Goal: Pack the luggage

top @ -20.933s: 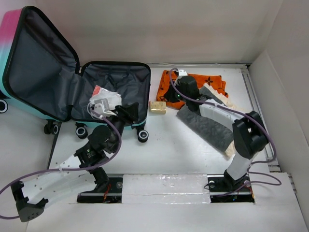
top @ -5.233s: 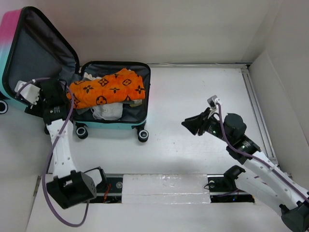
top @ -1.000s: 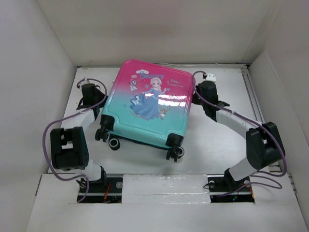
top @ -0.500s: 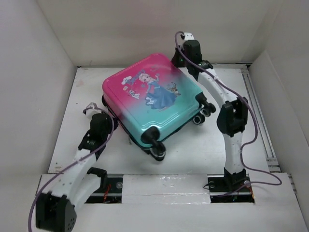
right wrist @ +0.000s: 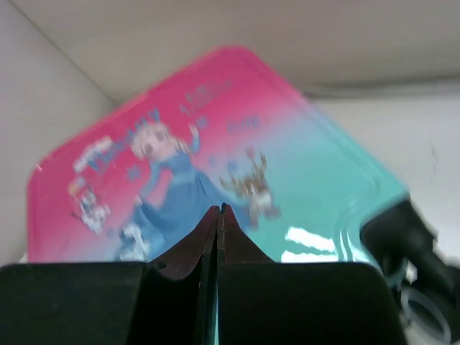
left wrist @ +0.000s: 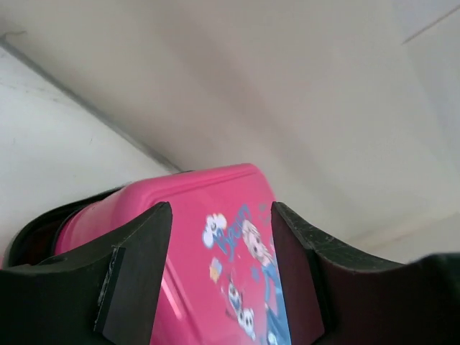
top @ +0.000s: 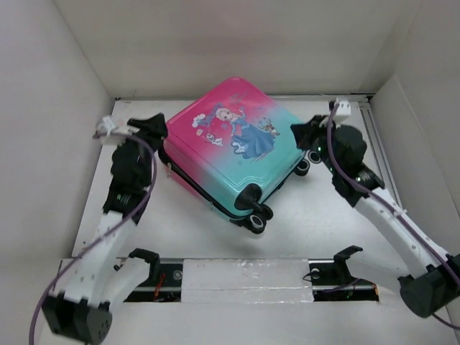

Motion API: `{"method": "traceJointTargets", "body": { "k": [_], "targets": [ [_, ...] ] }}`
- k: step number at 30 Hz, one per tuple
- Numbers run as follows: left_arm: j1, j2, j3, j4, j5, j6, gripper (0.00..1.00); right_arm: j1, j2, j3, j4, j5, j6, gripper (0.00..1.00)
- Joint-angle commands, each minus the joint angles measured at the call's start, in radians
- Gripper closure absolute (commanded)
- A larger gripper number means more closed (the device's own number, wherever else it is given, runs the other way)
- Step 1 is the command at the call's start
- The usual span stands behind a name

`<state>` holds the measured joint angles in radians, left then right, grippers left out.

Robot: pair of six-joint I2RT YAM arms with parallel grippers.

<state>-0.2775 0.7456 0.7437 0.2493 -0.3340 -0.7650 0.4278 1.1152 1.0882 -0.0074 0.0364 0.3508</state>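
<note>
Lying closed on the table (top: 183,230), the luggage (top: 233,144) is flanked by the left gripper (top: 157,129) (jaws apart) and the right gripper (top: 297,131) (jaws pressed together)

The luggage (top: 230,154) is viewed whole from high above its wheeled end, and low and close from its pink end (left wrist) and turquoise side (right wrist). Its printed lid (right wrist: 180,165) is shared by all views.

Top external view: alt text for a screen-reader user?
Closed luggage lies flat on the table, princess print up. Open left gripper by its pink corner, shut right gripper by its turquoise wheeled end.
</note>
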Motion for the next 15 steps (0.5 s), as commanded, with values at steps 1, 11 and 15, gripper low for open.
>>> {"method": "traceJointTargets", "body": {
  "k": [1, 11, 15],
  "targets": [
    [0.033, 0.266, 0.141, 0.071, 0.010, 0.024, 0.47, 0.040, -0.128, -0.244, 0.072, 0.160, 0.109, 1.00],
    [0.319, 1.004, 0.822, -0.209, 0.397, 0.055, 0.53, 0.040, -0.278, -0.522, -0.045, 0.286, 0.211, 1.00],
    [0.319, 1.121, 0.886, -0.234, 0.490, 0.098, 0.60, 0.040, -0.087, -0.412, 0.029, 0.182, 0.175, 1.00]
  ]
}}
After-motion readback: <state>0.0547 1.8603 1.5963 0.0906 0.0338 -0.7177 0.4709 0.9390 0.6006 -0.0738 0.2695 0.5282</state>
